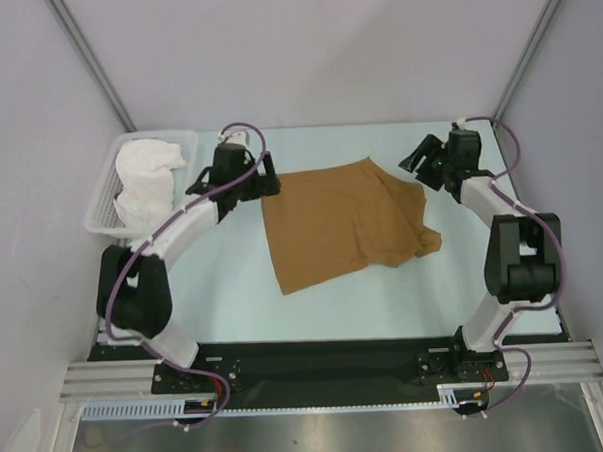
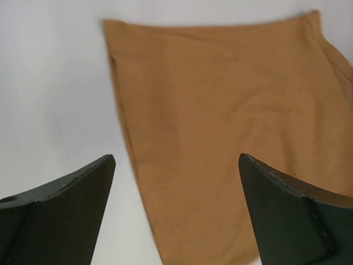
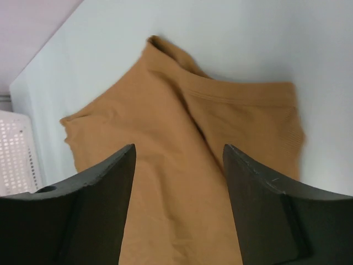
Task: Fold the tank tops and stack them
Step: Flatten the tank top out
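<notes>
The tan-brown tank top (image 1: 341, 224) lies flattened and partly folded in the middle of the table, with rumpled layers at its right side. My left gripper (image 1: 267, 177) hovers at the top's far left corner, open and holding nothing; below its jaws the left wrist view has the cloth's left edge (image 2: 231, 110). My right gripper (image 1: 419, 163) hangs above the far right corner, open as well, with the tan cloth (image 3: 182, 110) lying loose beneath it. A white tank top (image 1: 144, 183) sits bunched in the basket; its trim and print are hidden.
The white lattice basket (image 1: 101, 210) stands at the far left of the table, and its corner (image 3: 16, 149) shows in the right wrist view. Grey walls close in the back and both sides. The arm bases sit along the near edge.
</notes>
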{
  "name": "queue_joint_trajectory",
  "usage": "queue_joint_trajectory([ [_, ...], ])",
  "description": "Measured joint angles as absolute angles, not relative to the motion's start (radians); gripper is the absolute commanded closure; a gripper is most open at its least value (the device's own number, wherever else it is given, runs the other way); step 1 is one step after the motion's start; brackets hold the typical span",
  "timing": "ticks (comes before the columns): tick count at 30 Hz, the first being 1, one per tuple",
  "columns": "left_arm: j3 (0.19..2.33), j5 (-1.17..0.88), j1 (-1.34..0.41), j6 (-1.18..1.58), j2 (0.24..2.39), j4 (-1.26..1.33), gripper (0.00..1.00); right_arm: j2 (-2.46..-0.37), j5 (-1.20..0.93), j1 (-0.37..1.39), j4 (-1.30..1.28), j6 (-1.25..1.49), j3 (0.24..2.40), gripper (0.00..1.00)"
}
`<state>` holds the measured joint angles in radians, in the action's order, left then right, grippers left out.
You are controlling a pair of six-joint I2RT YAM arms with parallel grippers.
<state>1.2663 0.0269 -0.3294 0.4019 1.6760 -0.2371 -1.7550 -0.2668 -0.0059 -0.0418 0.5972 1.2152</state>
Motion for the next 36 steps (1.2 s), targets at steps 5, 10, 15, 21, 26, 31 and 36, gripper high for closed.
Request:
queue_joint_trajectory([
  [5, 1.004, 0.062, -0.536, 0.442, 1.391, -0.2, 0.02, -1.676, -0.152, -0.049, -0.06, 0.565, 1.125, 0.25],
  [10, 0.824, 0.071, -0.64, 0.492, 1.283, -0.197, 0.03, -1.713, -0.068, -0.052, -0.103, 0.557, 1.111, 0.25],
  [15, 0.7, 0.051, -0.683, 0.534, 1.279, -0.186, 0.03, -1.8, -0.039, -0.052, -0.103, 0.561, 1.115, 0.32],
  [21, 0.654, 0.03, -0.692, 0.565, 1.312, -0.161, 0.03, -1.94, -0.046, -0.052, -0.1, 0.575, 1.206, 0.76],
  [26, 0.631, 0.029, -0.692, 0.578, 1.309, -0.15, 0.03, -2.052, 0.017, -0.051, -0.15, 0.57, 1.368, 0.96],
  [31, 0.601, 0.023, -0.692, 0.58, 1.308, -0.144, 0.03, -2.185, 0.08, -0.05, -0.222, 0.544, 1.678, 0.29],
  [36, 0.563, 0.022, -0.692, 0.587, 1.3, -0.143, 0.03, -2.174, 0.146, -0.04, -0.22, 0.496, 1.764, 0.0],
])
